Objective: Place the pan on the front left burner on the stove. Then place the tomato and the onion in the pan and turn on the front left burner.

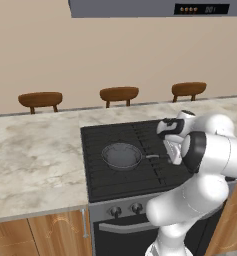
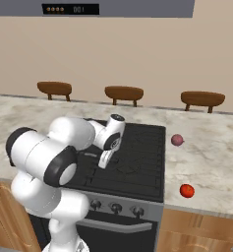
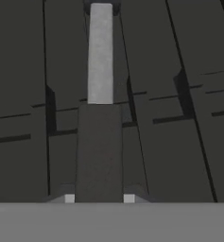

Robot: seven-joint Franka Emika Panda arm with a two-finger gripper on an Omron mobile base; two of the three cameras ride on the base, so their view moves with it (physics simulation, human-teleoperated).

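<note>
Your jaws are clenched on the pan [image 1: 122,155] handle over the stove [image 1: 110,180]; the arm hides them in both base views, fingertips [image 3: 69,198] barely showing.

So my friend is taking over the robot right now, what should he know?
Gripper: shut on the pan handle, seen in the hand view.
Pan: sits on the stove, on the front left burner side, with nothing in it.
Tomato: on the counter to the right of the stove, near the front edge.
Onion: on the same counter, farther back.
Done: pan looks placed.
Left: let go of the handle, put the tomato and the onion in the pan, turn on the front left burner.
</note>
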